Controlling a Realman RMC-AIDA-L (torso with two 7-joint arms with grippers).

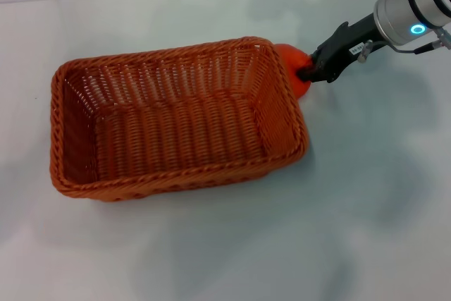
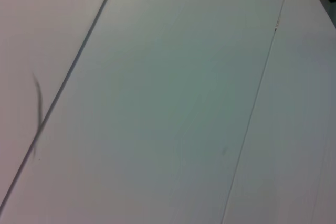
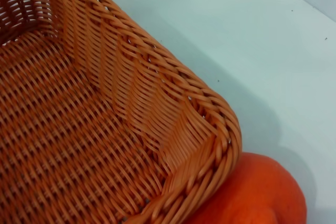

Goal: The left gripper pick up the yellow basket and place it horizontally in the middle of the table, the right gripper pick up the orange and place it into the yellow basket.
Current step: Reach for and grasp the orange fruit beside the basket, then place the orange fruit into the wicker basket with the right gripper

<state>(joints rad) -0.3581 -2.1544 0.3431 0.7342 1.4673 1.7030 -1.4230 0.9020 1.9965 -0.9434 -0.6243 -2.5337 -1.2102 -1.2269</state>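
The basket, orange-brown wicker, lies lengthwise across the middle of the white table, and its inside shows nothing in it. The orange is outside the basket, pressed against its far right corner and partly hidden by the rim. My right gripper reaches in from the upper right and its black fingers clasp the orange's right side. The right wrist view shows the basket's corner with the orange just behind it. My left gripper is out of view; its wrist view shows only white surface.
The silver arm with its blue ring light stretches over the table's far right. Bare tabletop lies around the basket. Thin dark seams cross the white surface in the left wrist view.
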